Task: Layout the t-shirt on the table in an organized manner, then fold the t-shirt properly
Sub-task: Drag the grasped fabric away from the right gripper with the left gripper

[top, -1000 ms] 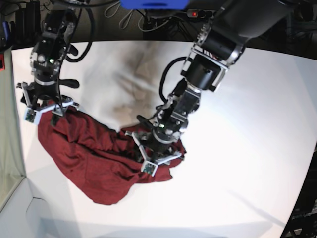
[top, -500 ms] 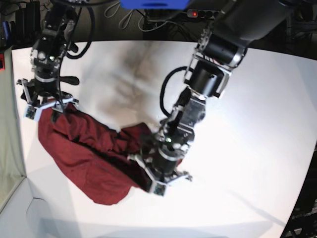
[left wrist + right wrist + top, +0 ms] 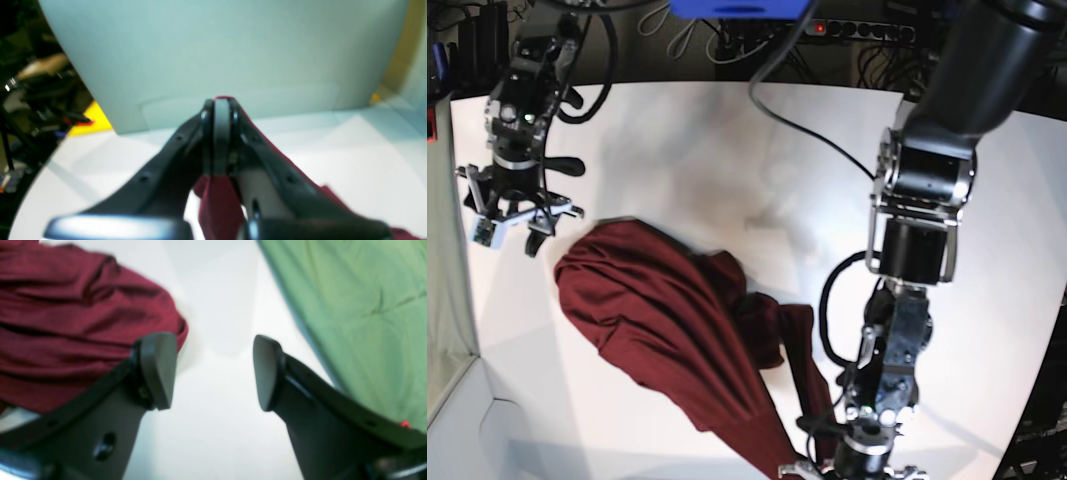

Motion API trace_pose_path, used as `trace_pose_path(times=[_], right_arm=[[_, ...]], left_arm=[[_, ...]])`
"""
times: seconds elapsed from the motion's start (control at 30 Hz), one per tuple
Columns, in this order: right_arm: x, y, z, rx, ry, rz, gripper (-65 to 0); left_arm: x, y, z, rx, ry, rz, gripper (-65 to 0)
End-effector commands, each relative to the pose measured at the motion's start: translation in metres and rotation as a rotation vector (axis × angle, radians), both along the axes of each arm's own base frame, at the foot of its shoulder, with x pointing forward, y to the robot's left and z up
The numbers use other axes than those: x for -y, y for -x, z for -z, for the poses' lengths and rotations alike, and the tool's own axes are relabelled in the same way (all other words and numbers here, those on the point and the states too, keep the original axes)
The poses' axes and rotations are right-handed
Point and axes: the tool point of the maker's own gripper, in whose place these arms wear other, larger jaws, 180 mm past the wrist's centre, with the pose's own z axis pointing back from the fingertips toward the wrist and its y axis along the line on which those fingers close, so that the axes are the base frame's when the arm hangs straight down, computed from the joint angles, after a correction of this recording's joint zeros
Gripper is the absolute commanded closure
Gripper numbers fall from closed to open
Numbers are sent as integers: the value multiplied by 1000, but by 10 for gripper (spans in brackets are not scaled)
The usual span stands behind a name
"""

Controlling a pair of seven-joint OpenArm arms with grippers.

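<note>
The left end effector (image 3: 221,133) was clamped shut on an edge of the wrinkled dark red fabric t-shirt (image 3: 662,325), which lay stretched across the smooth white counter (image 3: 987,230). The right end effector (image 3: 213,373) stood wide open, empty, beside the shirt.

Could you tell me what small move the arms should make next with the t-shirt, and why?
Probably the open right gripper should dip onto the nearby edge of the t-shirt and pinch it. The left gripper is already shut on a fold of the shirt and has it stretched toward the near edge of the table, while the right holds nothing, so the shirt is bunched rather than spread.
</note>
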Motion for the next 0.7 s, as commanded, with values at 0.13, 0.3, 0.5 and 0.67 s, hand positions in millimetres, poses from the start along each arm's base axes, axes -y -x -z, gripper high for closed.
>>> trace_pose_path(times=[0.13,0.3,0.5,0.67], right_arm=[[1,-5,-15,51,18,-4,-370],[-3,-4,-13,50,5,-2,-370],[-4,-5,-13,54,-2,-1,-370],[-4,-6,-14,56,-2,-1,-370]], left_arm=[[-17,-2,-74,172,-20,-23,-4],[-26,8,-146,327,-34,-32,-4],[-18,42,-230,537,-33,-10,-4],[-25,57,-240,522,-51,-23,-4]])
